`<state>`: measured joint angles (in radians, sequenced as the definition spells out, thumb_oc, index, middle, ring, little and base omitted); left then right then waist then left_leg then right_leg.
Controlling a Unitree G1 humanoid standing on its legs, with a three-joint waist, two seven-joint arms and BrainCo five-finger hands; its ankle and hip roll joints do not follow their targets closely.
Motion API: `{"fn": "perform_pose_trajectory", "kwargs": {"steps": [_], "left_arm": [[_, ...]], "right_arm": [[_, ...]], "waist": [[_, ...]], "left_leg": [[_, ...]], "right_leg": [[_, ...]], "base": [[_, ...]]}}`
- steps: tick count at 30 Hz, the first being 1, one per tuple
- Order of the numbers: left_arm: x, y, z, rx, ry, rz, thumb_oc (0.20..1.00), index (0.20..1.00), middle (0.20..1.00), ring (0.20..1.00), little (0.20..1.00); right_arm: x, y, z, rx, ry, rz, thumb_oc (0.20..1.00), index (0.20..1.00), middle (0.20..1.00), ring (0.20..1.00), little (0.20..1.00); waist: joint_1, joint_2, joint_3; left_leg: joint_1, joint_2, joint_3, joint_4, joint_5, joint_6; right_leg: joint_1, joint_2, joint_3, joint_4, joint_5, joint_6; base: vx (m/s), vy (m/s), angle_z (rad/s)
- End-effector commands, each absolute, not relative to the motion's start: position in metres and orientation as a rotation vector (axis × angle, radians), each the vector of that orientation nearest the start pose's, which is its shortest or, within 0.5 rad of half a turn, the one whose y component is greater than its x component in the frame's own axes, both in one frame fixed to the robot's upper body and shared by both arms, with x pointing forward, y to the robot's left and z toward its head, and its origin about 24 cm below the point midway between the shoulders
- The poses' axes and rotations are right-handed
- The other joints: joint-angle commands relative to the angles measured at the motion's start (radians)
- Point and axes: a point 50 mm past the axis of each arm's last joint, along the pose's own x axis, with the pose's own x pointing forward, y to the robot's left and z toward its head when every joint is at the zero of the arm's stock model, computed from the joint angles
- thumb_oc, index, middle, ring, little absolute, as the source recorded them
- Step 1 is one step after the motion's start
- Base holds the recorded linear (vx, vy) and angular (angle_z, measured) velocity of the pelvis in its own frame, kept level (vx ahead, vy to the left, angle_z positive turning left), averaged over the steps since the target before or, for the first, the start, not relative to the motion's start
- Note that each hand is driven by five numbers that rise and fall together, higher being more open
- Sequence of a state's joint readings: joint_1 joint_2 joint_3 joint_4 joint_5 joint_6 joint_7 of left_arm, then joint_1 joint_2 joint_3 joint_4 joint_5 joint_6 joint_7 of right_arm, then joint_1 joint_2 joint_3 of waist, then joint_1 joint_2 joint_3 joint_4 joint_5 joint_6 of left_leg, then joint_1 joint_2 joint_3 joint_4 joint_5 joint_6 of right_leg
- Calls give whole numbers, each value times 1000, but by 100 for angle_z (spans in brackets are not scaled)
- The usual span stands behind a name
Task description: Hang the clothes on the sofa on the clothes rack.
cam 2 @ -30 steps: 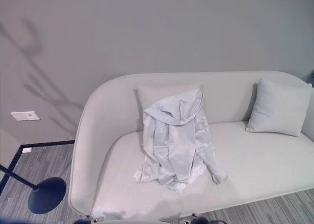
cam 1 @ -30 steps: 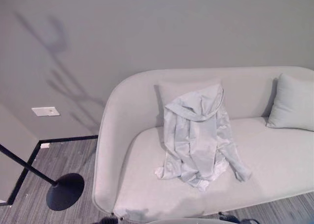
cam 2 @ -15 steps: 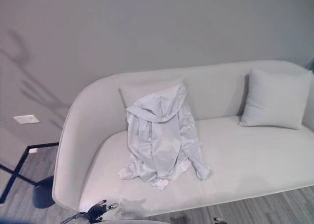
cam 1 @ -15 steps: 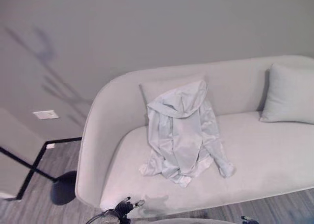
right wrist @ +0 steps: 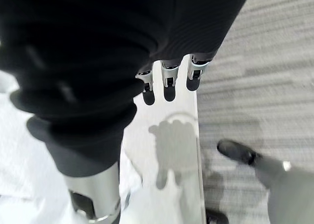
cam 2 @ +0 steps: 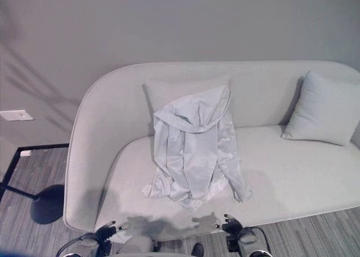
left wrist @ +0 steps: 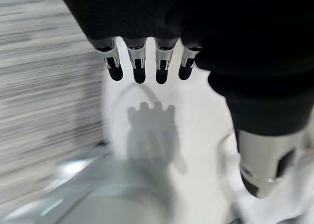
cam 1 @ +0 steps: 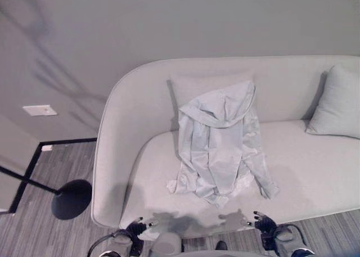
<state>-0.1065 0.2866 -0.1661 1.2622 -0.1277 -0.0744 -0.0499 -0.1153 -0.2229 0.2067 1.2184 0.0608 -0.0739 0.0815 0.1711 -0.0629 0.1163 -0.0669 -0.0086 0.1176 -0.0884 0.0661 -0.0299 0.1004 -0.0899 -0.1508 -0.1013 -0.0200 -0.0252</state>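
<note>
The pale hooded jacket is draped against the back cushion near the sofa seat's left end, hem spilling toward the front edge. Left hand and right hand hover at that edge, fingers straight, empty — probably lined up to reach in. The rack's black base stands off the sofa's left end.

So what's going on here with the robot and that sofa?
A pale grey hooded jacket lies draped against a cushion on the light grey curved sofa, with a second grey cushion at the far end. The robot stands in front of it with its left hand and right hand raised near the seat's front edge, fingers open and holding nothing. The jacket is not yet touched. A black round stand base sits on the floor beside the sofa.
</note>
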Motion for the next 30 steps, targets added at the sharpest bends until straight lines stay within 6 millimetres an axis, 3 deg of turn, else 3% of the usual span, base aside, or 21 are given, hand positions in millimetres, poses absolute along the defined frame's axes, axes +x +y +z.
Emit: {"fn": "perform_pose_trajectory", "kwargs": {"steps": [1, 5, 7, 9, 13, 16, 18, 30], "left_arm": [[118, 243, -152, 248, 1120, 37, 1000, 1000, 1000, 1000, 1000], [124, 245, -149, 252, 1094, 43, 1000, 1000, 1000, 1000, 1000], [127, 244, -148, 250, 1079, 45, 1000, 1000, 1000, 1000, 1000], [130, 244, -147, 256, 1071, 39, 1000, 1000, 1000, 1000, 1000], [136, 244, -144, 247, 1043, 50, 1000, 1000, 1000, 1000, 1000], [146, 245, -140, 266, 1017, 39, 1000, 1000, 1000, 1000, 1000], [154, 242, -137, 253, 979, 34, 1000, 1000, 1000, 1000, 1000], [147, 244, -138, 214, 979, 74, 1000, 1000, 1000, 1000, 1000]], "right_arm": [[127, -227, -152, -265, 1093, 91, 1000, 1000, 1000, 1000, 1000], [126, -225, -152, -277, 1104, 108, 1000, 1000, 1000, 1000, 1000], [129, -228, -151, -291, 1098, 113, 1000, 1000, 1000, 1000, 1000], [130, -229, -150, -290, 1097, 115, 1000, 1000, 1000, 1000, 1000], [123, -231, -152, -289, 1113, 105, 1000, 1000, 1000, 1000, 1000], [119, -230, -154, -286, 1127, 103, 1000, 1000, 1000, 1000, 1000], [111, -227, -156, -276, 1139, 110, 1000, 1000, 1000, 1000, 1000], [114, -258, -146, -326, 1104, 38, 1000, 1000, 1000, 1000, 1000]], "waist": [[17, 10, -97], [28, 17, -98], [17, 48, -77], [-2, 76, -52], [-12, 84, -45], [-45, 88, -33], [-51, 57, -26], [-48, 42, -59]], "left_leg": [[13, 25, 21, 1, -20, -28], [50, 11, 23, 1, -36, -19], [92, 24, 17, 1, -39, -15], [134, 31, 4, 1, -44, -13], [149, 31, -31, 1, -63, -14], [157, 39, -70, 1, -68, -7], [162, 39, -75, 1, -76, -1], [135, 119, -61, 1, -51, -15]], "right_leg": [[143, -16, -3, 14, 100, 57], [135, -50, -25, 144, 104, 66], [88, -47, -14, 286, 94, 68], [47, -46, -8, 350, 79, 58], [13, -82, -30, 188, 68, 44], [-69, -86, 21, 21, 80, 43], [-52, -97, 54, 14, 92, 54], [-35, -54, -2, 14, 80, 73]], "base": [[130, 134, 1], [180, 225, -15], [120, 210, -15], [119, 126, 6], [100, -50, 7], [96, -92, 8], [45, -151, 27], [62, -141, 30]]}}
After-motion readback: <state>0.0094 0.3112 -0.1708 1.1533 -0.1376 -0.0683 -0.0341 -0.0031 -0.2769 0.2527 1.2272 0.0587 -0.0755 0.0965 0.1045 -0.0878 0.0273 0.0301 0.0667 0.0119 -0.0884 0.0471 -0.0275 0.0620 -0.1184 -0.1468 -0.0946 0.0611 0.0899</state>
